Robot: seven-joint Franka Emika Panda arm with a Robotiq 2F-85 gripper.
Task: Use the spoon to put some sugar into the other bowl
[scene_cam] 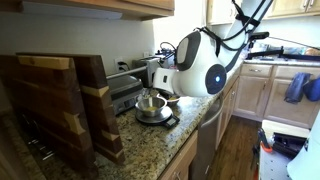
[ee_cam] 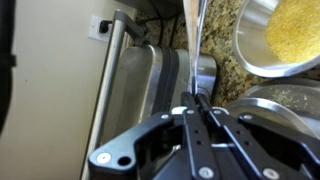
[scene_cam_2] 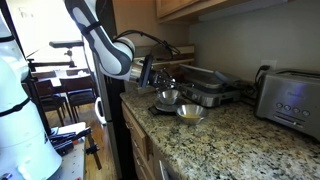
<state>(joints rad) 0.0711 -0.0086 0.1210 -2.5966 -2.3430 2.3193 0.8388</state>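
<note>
My gripper (ee_cam: pixel 198 100) is shut on the thin metal handle of the spoon (ee_cam: pixel 197 40), which runs up out of the wrist view; its scoop end is out of view. A steel bowl of yellowish sugar (ee_cam: pixel 283 35) lies at the upper right, also seen in an exterior view (scene_cam_2: pixel 190 113). The other steel bowl (ee_cam: pixel 285 100) sits at the right edge below it, standing on a black scale in both exterior views (scene_cam_2: pixel 168 97) (scene_cam: pixel 150 105). The gripper (scene_cam_2: pixel 150 72) hovers just beside and above the bowls.
A metal contact grill (ee_cam: pixel 150 90) (scene_cam_2: pixel 207 88) stands behind the bowls against the wall. A toaster (scene_cam_2: pixel 290 100) is further along the granite counter (scene_cam_2: pixel 230 140). Wooden cutting boards (scene_cam: pixel 60 105) stand upright near the camera. Cabinets hang overhead.
</note>
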